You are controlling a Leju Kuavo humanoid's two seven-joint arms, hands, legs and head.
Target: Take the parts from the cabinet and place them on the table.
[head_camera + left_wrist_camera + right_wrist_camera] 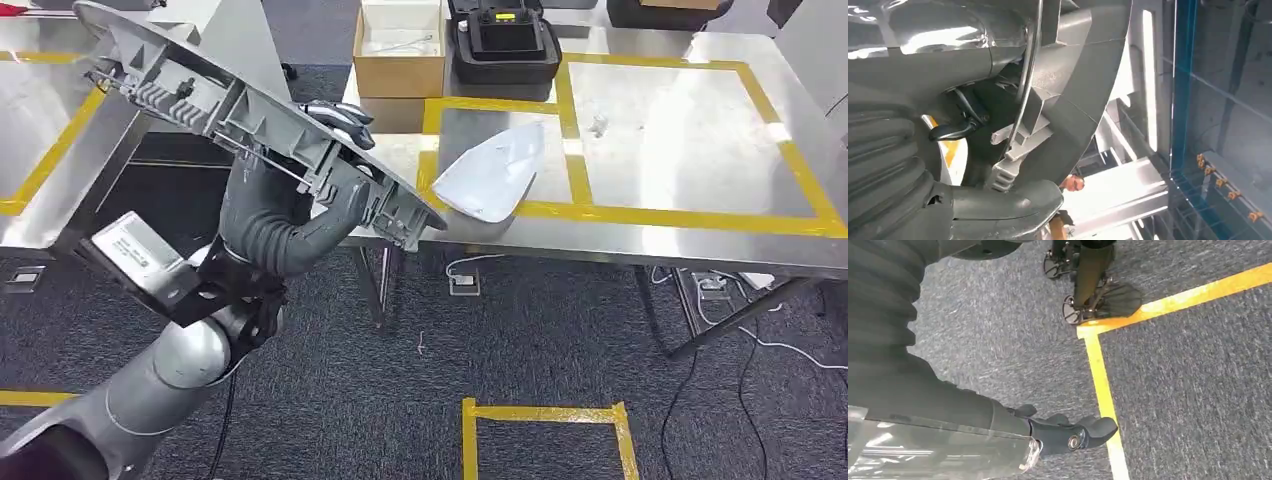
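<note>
A large grey plastic part (190,85) with ribs and clips on its underside hangs tilted in the air, just left of the steel table (690,240). My left hand (295,205) grips it from below, with dark fingers (340,115) hooked over its rim. In the left wrist view the same part (1083,85) sits against my hand (998,205). A white curved part (492,172) lies on the table across the yellow tape near the front left corner. My right hand (1068,435) hangs over the carpet and holds nothing, its fingers loosely extended.
A cardboard box (400,50) and a black case (505,45) stand at the back of the table. Yellow tape (700,215) frames a rectangle on its top. A second steel surface (40,150) lies at the left. Cables (720,300) trail under the table. Floor tape (1103,390) crosses the carpet.
</note>
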